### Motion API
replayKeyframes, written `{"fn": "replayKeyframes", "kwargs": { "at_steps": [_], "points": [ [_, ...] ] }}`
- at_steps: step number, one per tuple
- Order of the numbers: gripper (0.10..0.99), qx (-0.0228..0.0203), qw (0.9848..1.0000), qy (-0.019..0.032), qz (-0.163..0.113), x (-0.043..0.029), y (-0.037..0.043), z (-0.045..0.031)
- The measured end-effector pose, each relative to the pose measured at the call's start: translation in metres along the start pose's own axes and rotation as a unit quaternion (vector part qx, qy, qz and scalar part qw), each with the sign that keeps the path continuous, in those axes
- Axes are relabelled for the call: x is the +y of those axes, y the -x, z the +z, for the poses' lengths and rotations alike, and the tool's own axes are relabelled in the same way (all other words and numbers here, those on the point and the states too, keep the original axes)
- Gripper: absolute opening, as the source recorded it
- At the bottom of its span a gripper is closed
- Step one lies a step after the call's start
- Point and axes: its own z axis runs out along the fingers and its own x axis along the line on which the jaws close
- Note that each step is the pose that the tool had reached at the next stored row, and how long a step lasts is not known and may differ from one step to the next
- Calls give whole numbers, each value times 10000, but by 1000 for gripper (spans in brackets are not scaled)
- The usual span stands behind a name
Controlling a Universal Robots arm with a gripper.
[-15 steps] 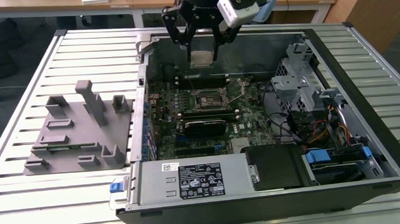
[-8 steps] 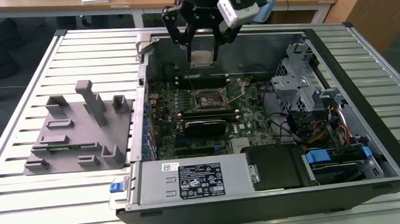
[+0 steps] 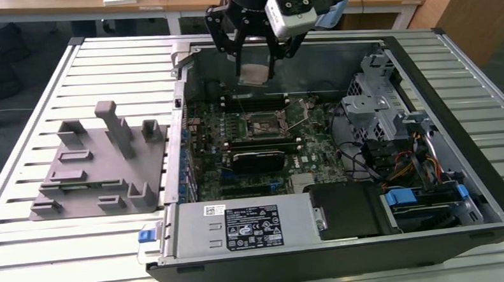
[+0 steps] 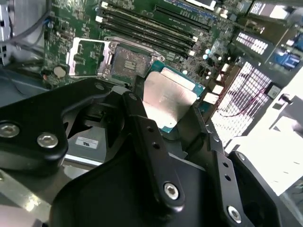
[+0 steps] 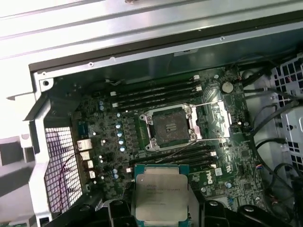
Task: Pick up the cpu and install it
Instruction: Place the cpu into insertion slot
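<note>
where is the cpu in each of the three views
Exterior view: the cpu hangs in the gripper, higher in the picture than the open socket.
Second wrist view: the cpu sits between the black fingers, beside the socket.
First wrist view: the cpu is nearest the camera, with the socket beyond it.
Shared landmark: the open socket.

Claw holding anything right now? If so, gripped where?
Yes. The claw holds the cpu, pinched by two opposite edges, metal top bare, above the motherboard.
</note>
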Motion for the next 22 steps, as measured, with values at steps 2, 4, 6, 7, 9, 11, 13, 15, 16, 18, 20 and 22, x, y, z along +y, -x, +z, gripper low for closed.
{"fn": "replayKeyframes", "kwargs": {
  "at_steps": [2, 4, 6, 7, 9, 11, 13, 15, 16, 18, 20, 22],
  "points": [
    [533, -7, 9998, 3, 178, 0, 0, 4],
    [533, -14, 9994, 5, 346, 0, 0, 8],
    [533, -21, 9987, 8, 515, 0, 0, 12],
    [533, -24, 9982, 9, 602, 0, 0, 13],
    [533, -35, 9963, 13, 854, 0, 0, 19],
    [533, -41, 9948, 15, 1013, 0, 0, 23],
    [533, -48, 9931, 18, 1171, 0, 0, 28],
    [533, -54, 9912, 20, 1323, 1, 0, 32],
    [533, -57, 9901, 21, 1402, 1, 0, 34],
    [533, -63, 9879, 23, 1552, 1, 0, 39],
    [533, -69, 9854, 25, 1701, 2, 0, 43],
    [533, -76, 9826, 28, 1856, 2, 0, 48]
  ]
}}
